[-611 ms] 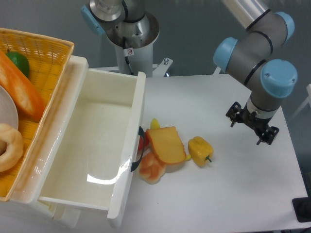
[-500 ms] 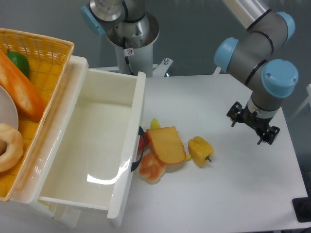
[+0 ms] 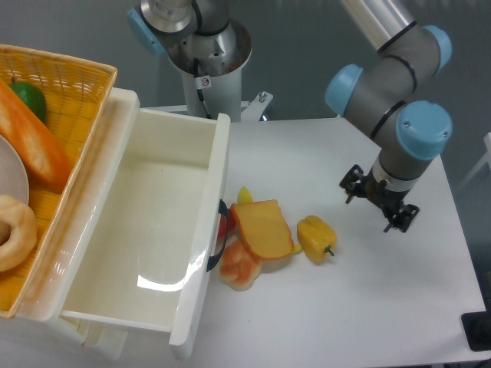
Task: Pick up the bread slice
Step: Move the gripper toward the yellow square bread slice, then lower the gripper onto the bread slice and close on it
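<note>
Right now your bread slice (image 3: 263, 228) is lying flat on the table (image 3: 368, 307), leaning on a pinkish bun (image 3: 242, 264), close to the white bin (image 3: 207, 230), a yellow pepper (image 3: 316, 238) just right of it. Your gripper (image 3: 376, 205) is hovering well to the right, slightly farther back; you're needing a leftward reach over the pepper. Its jaws are wide open.

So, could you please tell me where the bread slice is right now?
The bread slice lies on the white table near the centre of the camera view, just right of the open drawer, with the yellow pepper to its right.
</note>
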Available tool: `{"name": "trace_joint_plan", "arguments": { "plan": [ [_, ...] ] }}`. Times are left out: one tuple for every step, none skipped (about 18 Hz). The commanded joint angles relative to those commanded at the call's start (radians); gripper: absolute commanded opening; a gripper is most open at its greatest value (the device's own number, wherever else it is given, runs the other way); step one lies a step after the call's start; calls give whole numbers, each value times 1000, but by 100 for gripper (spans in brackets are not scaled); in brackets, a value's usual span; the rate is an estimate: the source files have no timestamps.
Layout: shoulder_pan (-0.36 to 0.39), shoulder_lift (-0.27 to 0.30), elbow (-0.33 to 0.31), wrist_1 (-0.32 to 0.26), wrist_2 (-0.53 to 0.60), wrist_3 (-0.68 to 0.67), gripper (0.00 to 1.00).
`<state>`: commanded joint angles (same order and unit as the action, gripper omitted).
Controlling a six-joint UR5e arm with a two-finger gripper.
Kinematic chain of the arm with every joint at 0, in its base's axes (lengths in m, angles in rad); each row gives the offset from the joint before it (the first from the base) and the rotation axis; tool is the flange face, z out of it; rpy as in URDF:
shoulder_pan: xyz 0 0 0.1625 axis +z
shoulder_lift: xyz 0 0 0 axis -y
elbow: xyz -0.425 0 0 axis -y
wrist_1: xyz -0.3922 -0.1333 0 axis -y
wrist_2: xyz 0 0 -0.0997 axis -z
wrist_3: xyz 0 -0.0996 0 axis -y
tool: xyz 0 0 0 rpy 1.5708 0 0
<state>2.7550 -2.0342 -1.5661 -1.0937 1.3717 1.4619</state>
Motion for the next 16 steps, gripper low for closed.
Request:
{"name": "trace_joint_plan", "arguments": {
  "plan": [
    [-3, 2, 0, -2, -12, 0, 100],
    [-6, -1, 1, -2, -14, 0, 100],
    [-18, -4, 4, -2, -17, -3, 100],
    [-24, -4, 4, -5, -23, -18, 100],
    [-29, -3, 0, -8, -26, -53, 100],
    [-43, -1, -3, -8, -25, -89, 100],
    [-57, 0, -2, -6, -23, -109, 100],
    [-67, 0, 0, -6, -23, -115, 100],
    [-80, -3, 4, -6, -23, -112, 100],
    [-89, -8, 9, -6, -23, -112, 100],
    [-103, -23, 17, -5, -25, -114, 100],
    [-123, -44, 29, -5, -23, -114, 100],
    [-139, -63, 40, -6, -22, -104, 100],
    [-146, -81, 43, -5, -22, -97, 100],
    [-156, -95, 46, -6, -22, -98, 100],
    [-170, -103, 46, -8, -19, -98, 97]
  ]
}}
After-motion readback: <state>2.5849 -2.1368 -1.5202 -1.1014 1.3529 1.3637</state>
